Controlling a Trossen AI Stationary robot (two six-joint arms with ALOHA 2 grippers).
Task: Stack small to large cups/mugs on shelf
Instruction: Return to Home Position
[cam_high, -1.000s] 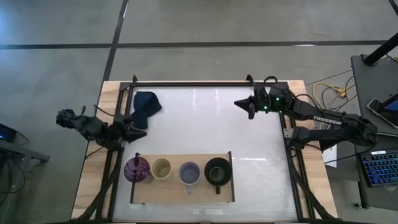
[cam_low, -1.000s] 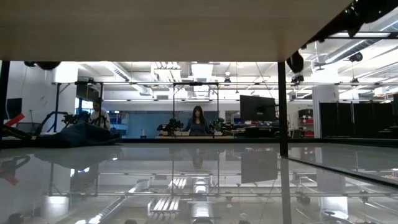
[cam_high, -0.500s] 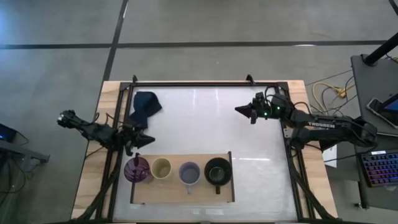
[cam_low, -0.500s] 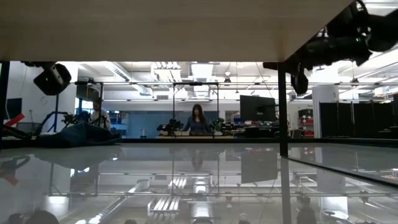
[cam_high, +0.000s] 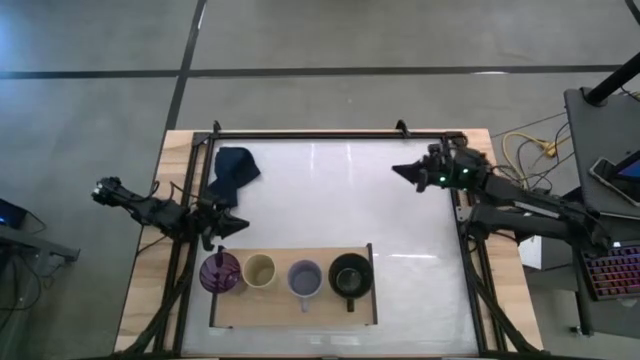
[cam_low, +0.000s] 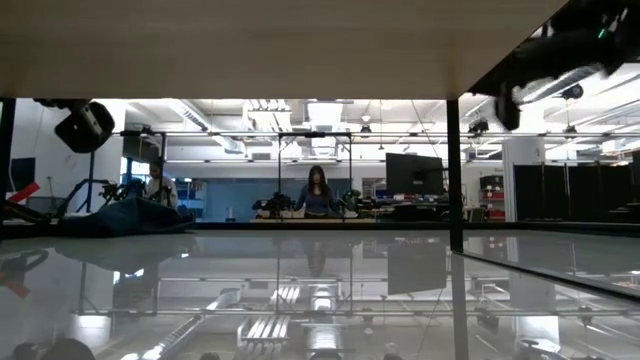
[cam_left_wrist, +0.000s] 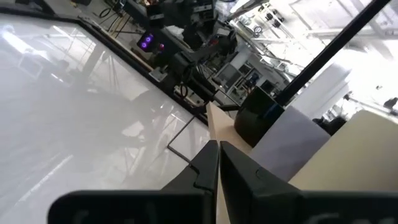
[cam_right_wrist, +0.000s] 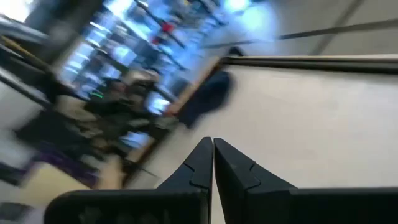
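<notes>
Four vessels stand upright in a row on the light-wood shelf (cam_high: 290, 310) at the table's near edge: purple tumbler (cam_high: 220, 272), beige cup (cam_high: 259, 270), lavender-grey mug (cam_high: 304, 279) and black mug (cam_high: 350, 275). My left gripper (cam_high: 232, 222) is shut and hovers just beyond the tumbler, at the table's left side. In its wrist view, its shut fingers (cam_left_wrist: 217, 146) point along the row past the beige cup (cam_left_wrist: 354, 149), lavender mug (cam_left_wrist: 292, 140) and black mug (cam_left_wrist: 261, 118). My right gripper (cam_high: 398, 169) is shut and empty over the far right of the table (cam_high: 330, 200).
A dark blue cloth (cam_high: 233, 172) lies crumpled at the far left corner and also shows as the blue cloth (cam_right_wrist: 208, 93) in the right wrist view. The white tabletop between the arms is bare. A black frame (cam_high: 330, 134) rims the table. People stand in the room behind (cam_low: 317, 190).
My right gripper has drawn back toward the table's right edge, still shut. My left gripper has shifted slightly toward the near edge, closer to the purple tumbler, then held still. The cups have not moved.
</notes>
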